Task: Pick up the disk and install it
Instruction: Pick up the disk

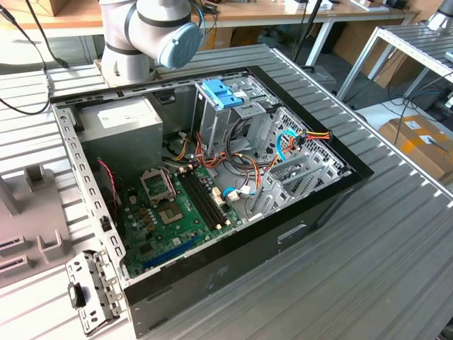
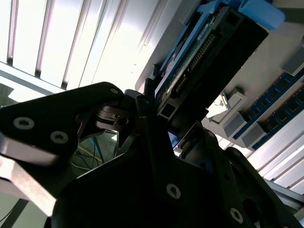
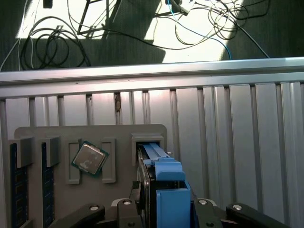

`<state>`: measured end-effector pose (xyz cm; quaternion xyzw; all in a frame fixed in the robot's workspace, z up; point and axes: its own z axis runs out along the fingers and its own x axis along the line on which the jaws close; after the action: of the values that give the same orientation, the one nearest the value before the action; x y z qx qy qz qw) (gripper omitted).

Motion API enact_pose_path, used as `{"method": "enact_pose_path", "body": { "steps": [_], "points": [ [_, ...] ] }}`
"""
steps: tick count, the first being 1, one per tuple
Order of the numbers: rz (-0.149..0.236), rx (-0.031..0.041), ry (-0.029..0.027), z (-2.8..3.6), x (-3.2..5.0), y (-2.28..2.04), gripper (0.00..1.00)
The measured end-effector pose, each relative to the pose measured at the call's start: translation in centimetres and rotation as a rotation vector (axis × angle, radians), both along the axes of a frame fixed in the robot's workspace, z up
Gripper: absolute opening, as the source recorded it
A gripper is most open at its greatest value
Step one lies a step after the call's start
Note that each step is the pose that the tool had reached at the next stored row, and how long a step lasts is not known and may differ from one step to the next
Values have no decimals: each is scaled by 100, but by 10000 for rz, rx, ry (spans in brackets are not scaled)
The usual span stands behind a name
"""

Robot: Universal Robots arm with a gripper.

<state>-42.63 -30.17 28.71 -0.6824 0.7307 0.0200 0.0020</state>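
Disk (image 3: 164, 183) is standing on edge in the first wrist view, its light blue carrier facing the camera and its dark body alongside. The gripper (image 2: 166, 118) is clamping it, the black jaws pressing on its two flat faces in both wrist views.

The disk's far end is sitting at the slot (image 3: 147, 140) of a grey holder tray (image 3: 95, 133). Cannot tell whether it is resting in the slot or hanging just clear of it.

On the same tray a processor chip (image 3: 89, 159) is lying tilted in its recess, with memory sticks (image 3: 19, 190) lying in grooves near the tray's edge. The tray is resting on a slatted metal table (image 3: 228, 123), and cables (image 3: 52, 42) are trailing across the floor beyond.

In the exterior view, an open computer case (image 1: 212, 269) is lying on the table with the motherboard (image 1: 177, 212) exposed. A blue latch (image 1: 223, 92) is topping the metal drive cage (image 1: 212, 120). The arm (image 1: 141, 35) is rising behind the case.
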Motion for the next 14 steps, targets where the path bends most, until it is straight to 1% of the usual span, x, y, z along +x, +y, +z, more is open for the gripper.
{"method": "enact_pose_path", "body": {
  "steps": [4, 5, 6, 11, 13, 14],
  "points": [
    [0, 1, 1, 0, 0, 0, 44],
    [0, 3, 1, 0, 0, 0, 42],
    [0, 3, 0, 0, 0, 0, 37],
    [0, 7, 1, 0, 0, 0, 36],
    [0, 52, 0, 0, 0, 0, 36],
    [0, 53, 0, 0, 0, 0, 36]
  ]
}}
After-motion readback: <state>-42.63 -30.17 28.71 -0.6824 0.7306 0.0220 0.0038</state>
